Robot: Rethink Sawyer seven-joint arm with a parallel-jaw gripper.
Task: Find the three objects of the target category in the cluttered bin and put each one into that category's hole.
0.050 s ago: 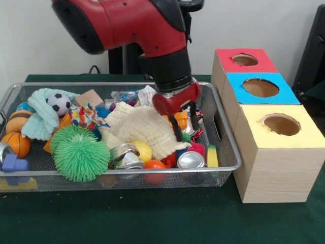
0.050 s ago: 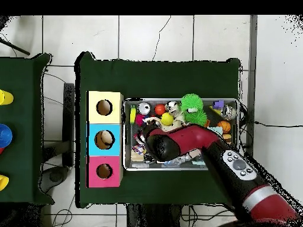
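A wire mesh bin holds a heap of toys, cloths and cans. My gripper hangs over the bin's right part, just above a cream knitted cloth. Its black fingers stand apart, open, with a small orange item between them; I cannot tell whether they touch it. Right of the bin stand three boxes with round holes: red, blue and yellow. In the overhead view the red arm covers the bin and hides the gripper.
In the bin lie a soccer ball, a basketball, two green spiky balls, a mint cloth, a yellow ball, an orange ball, cans and a wooden block.
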